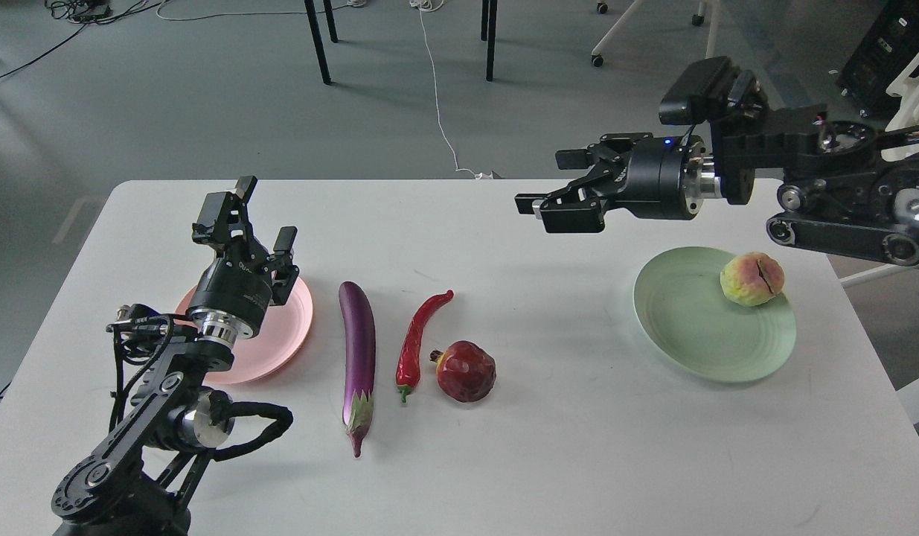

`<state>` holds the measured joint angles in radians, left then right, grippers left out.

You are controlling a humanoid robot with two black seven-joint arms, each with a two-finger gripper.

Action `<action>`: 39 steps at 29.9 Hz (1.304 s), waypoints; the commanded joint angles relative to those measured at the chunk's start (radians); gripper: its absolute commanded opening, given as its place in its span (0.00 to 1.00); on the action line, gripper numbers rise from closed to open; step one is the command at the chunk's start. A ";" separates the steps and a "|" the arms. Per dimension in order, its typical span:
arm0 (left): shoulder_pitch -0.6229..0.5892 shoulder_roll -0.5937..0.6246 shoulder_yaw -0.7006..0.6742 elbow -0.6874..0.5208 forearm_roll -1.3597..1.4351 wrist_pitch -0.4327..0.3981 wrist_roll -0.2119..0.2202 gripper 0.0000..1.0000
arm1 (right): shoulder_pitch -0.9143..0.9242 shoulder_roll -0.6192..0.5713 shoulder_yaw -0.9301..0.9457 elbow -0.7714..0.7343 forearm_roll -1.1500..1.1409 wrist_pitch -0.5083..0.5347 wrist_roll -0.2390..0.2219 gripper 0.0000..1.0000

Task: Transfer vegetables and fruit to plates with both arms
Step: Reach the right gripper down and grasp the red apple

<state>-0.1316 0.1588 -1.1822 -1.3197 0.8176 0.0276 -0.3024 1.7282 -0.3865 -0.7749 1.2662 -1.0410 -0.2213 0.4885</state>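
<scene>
1. Two grippers, left point(252, 217) and right point(554, 181), hung open and empty.
2. Lumpy fruit point(751, 278) lay on the green plate point(690, 327) near the table's point(578, 461) right edge.
3. Eggplant point(357, 350), chili point(417, 340) and pomegranate point(466, 371) lay mid-table beside the pink plate point(280, 339).

Head view, down over white table point(504, 461)

A white table point(578, 461) stands on grey floor point(206, 97), with dark furniture legs point(317, 41) and a white cable point(434, 89) beyond.

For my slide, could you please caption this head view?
Yellow-green fruit on green plate; eggplant, chili, pomegranate wait on table; pink plate empty; both grippers open.
</scene>
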 commanded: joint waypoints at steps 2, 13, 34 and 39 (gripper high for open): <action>0.003 0.001 -0.001 -0.001 0.000 0.000 0.000 0.99 | -0.007 0.119 -0.055 -0.001 0.030 -0.004 0.000 0.96; 0.009 -0.002 -0.002 -0.001 0.002 0.000 0.000 0.99 | -0.104 0.281 -0.119 -0.036 0.053 -0.010 0.000 0.96; 0.021 -0.002 -0.011 -0.001 0.002 0.000 -0.001 0.99 | -0.223 0.373 -0.173 -0.165 0.056 -0.018 0.000 0.96; 0.029 -0.002 -0.011 -0.003 0.002 0.000 -0.001 0.99 | -0.240 0.386 -0.179 -0.182 0.056 -0.044 0.000 0.94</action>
<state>-0.1075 0.1564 -1.1935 -1.3209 0.8192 0.0276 -0.3024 1.4960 -0.0038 -0.9517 1.0913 -0.9861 -0.2530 0.4887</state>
